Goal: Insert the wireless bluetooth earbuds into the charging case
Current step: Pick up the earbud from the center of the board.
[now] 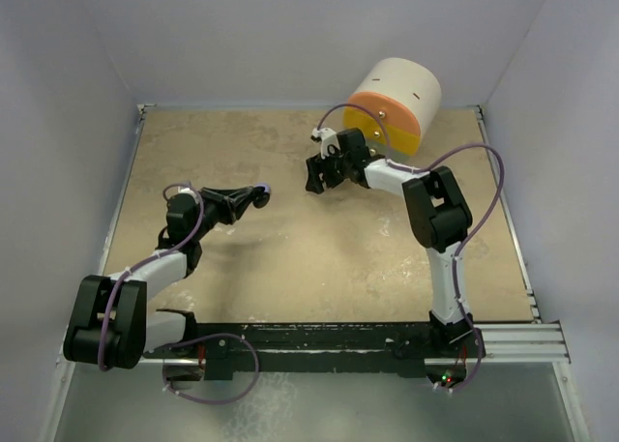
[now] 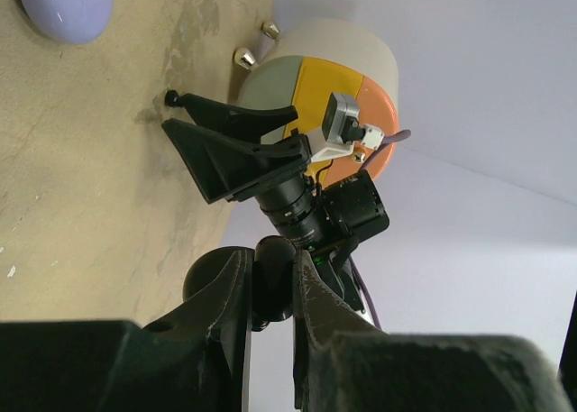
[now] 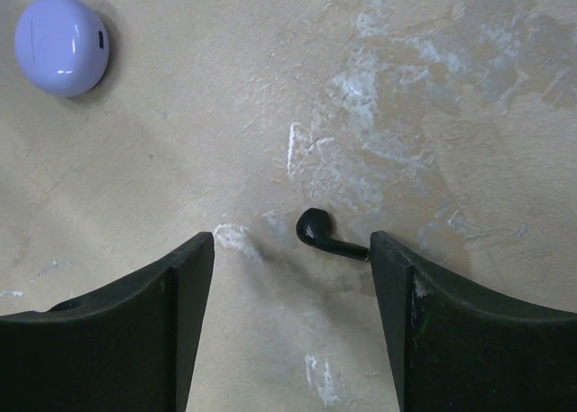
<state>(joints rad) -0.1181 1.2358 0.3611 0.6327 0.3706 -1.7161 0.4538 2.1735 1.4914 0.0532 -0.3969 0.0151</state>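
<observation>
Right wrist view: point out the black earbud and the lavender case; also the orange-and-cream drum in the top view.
black earbud [image 3: 313, 226], right wrist view, on its rounded head.
lavender case [image 3: 61, 44], right wrist view, middle of its closed shell.
orange-and-cream drum [image 1: 406, 89], top external view, on its cream side wall.

top: overhead, whole table [image 1: 319, 258] | left wrist: low, sideways | right wrist: close, downward
</observation>
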